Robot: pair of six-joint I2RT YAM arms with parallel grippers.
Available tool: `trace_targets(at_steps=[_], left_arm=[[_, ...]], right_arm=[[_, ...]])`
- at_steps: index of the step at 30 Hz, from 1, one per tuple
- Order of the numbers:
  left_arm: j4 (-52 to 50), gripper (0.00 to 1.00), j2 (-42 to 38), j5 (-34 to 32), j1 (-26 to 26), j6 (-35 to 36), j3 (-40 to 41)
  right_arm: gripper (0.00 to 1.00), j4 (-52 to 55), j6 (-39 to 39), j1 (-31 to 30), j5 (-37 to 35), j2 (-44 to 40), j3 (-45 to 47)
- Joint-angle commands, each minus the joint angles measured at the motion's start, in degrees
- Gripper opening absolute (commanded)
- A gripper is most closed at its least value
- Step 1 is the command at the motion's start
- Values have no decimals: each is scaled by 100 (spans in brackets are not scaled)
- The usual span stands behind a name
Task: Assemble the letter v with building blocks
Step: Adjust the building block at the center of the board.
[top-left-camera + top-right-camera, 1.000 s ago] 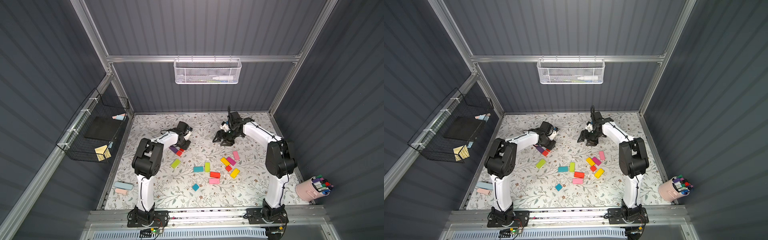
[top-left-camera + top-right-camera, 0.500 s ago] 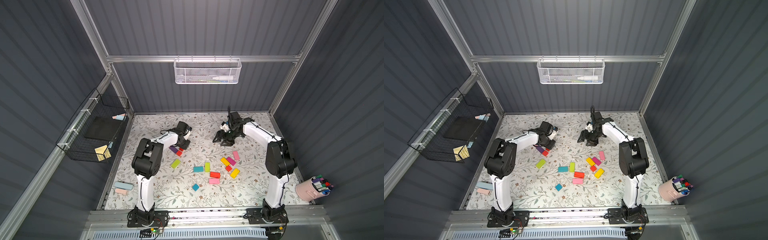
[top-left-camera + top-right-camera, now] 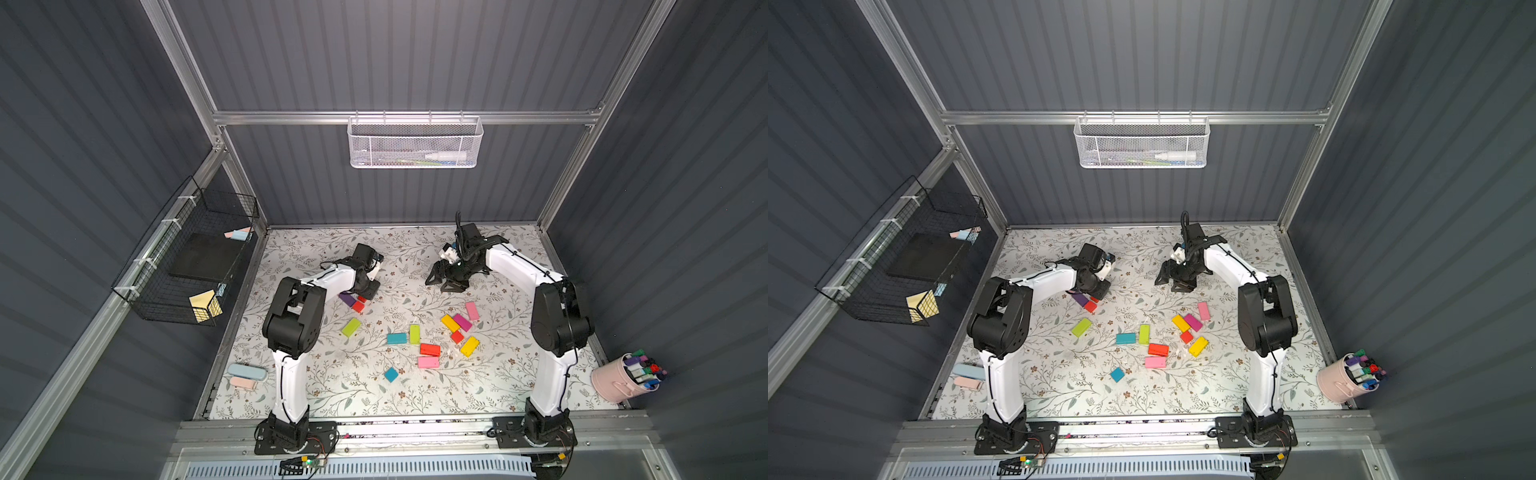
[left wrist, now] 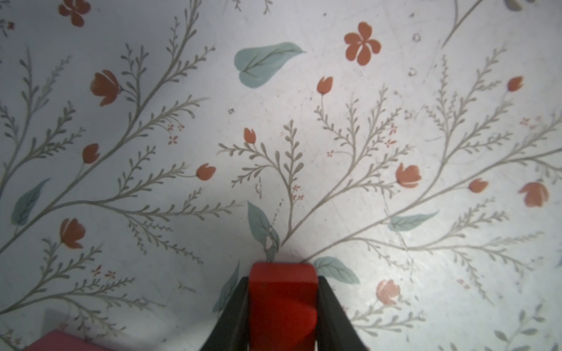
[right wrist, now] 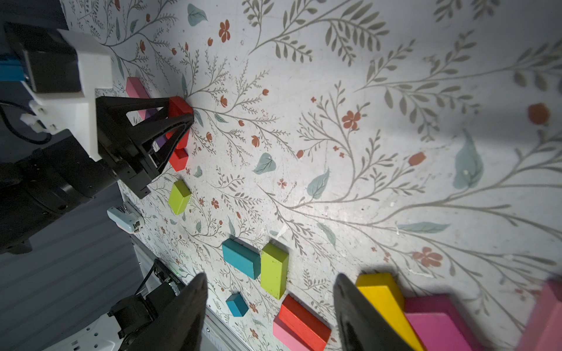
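Left gripper (image 4: 282, 281) pinches red block (image 4: 282, 307) low over mat (image 4: 304, 121), beside purple block (image 3: 347, 298). Right gripper (image 5: 269, 285) spread, empty. Likely light, rigid, smooth: you should grip opposite flat faces, mid-length, so it won't twist.

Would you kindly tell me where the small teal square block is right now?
In both top views the teal square lies apart, closest of the blocks to the front rail, just left of a pink block.
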State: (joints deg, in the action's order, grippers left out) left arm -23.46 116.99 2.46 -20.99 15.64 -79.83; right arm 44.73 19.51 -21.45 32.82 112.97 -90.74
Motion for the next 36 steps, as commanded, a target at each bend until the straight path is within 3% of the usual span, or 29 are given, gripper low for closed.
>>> trace_targets(at_steps=[1,17,36], left_arm=[[-415,21,111,-24,-14,-5,299],[-324,23,113,-78,-194,-417,393],[-257,8,-72,-487,-195,-395,655]], right_arm=[[66,-18,64,-186,-19,54,-136],[65,-230,242,-552,49,162,-198],[65,-256,211,-608,58,217,-146]])
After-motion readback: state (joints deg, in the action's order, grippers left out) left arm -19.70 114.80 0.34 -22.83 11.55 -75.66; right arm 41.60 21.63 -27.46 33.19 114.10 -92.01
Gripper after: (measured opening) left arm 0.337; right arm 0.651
